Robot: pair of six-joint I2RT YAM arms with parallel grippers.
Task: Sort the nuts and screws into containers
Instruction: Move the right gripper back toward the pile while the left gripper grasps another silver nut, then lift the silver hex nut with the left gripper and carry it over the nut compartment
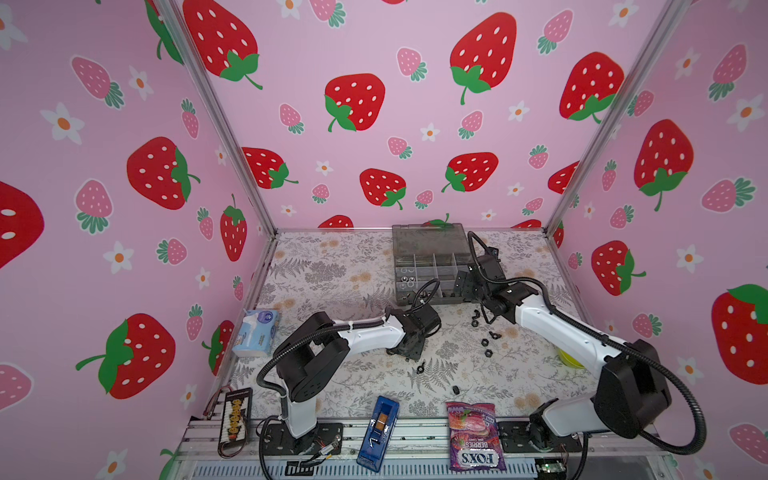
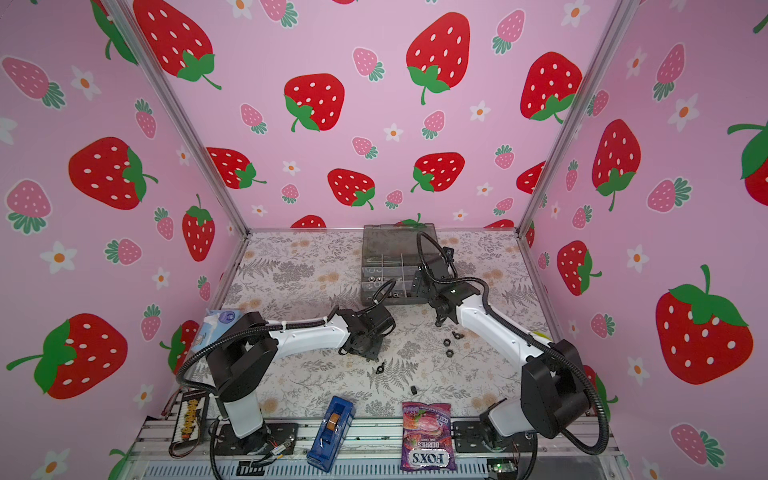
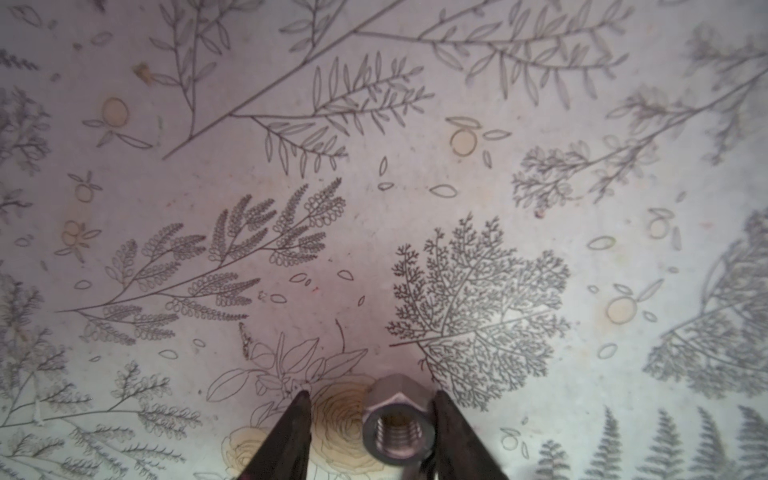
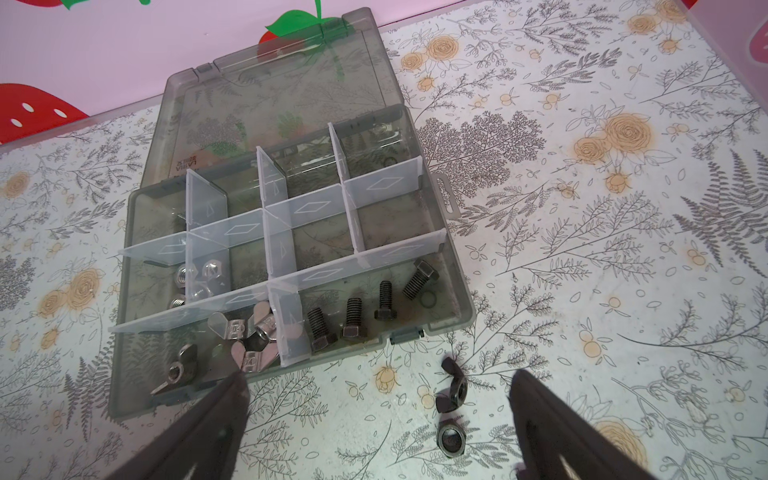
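Nut, silver steel, hexagonal with a domed cap (image 3: 399, 422): lying on the floral-papered bench (image 3: 415, 187) about its middle, threaded bore turned to the wrist camera. Bracketed by the left gripper (image 3: 372, 395), part-way open: one finger touching its side, the other just clear, so not yet clamped. Small, hard, stiff, light, smooth and likely slippery; apt to roll or squirt out if pinched on the dome. Best taken across two opposite hex flats, low and square. Right gripper (image 4: 378, 374) spread wide and empty, above loose black nuts (image 4: 451, 392) beside the smoky grey translucent plastic organiser box (image 4: 390, 216) at the far edge. Already in its cells: silver dome nuts (image 4: 208, 276), silver wing nuts (image 4: 249, 338), black bolts (image 4: 353, 316).
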